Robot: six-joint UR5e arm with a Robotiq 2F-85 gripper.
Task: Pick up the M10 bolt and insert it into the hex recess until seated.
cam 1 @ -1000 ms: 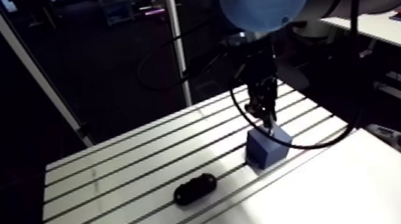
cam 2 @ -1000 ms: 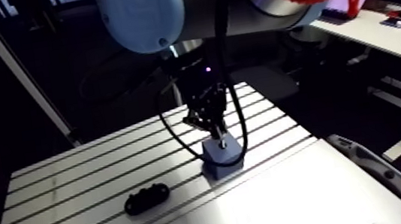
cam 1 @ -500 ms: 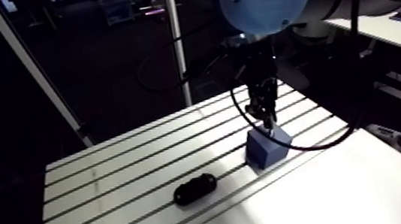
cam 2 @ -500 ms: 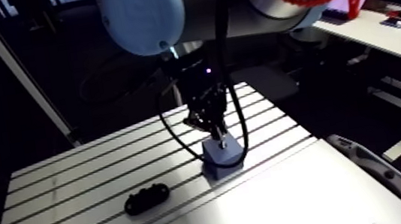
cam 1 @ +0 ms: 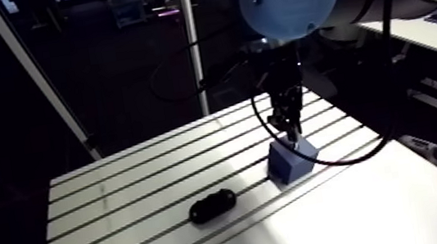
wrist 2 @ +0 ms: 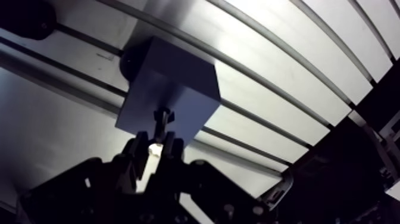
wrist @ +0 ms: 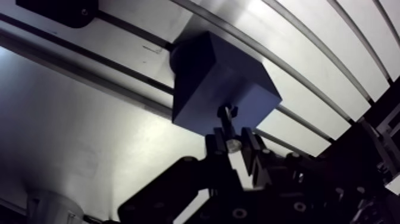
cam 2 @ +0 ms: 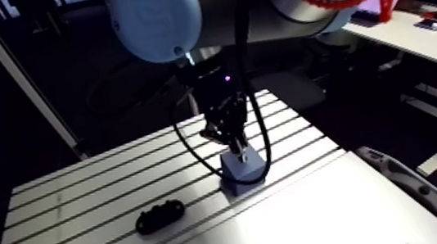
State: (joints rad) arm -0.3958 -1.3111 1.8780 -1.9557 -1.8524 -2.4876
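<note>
well apart from the gripper (wrist: 234,145), off to its side in the arm view, a small black oblong part (cam 1: 212,206) is seen lying on the slotted table (cam 1: 116,189). directly under the gripper a blue block (cam 1: 290,162) is set on the same table. the m10 bolt (wrist: 226,121) is pinched between the fingertips (wrist: 216,145) and held upright, its lower end pointed at the block's top face. whether that end has entered the block cannot be told.
</note>
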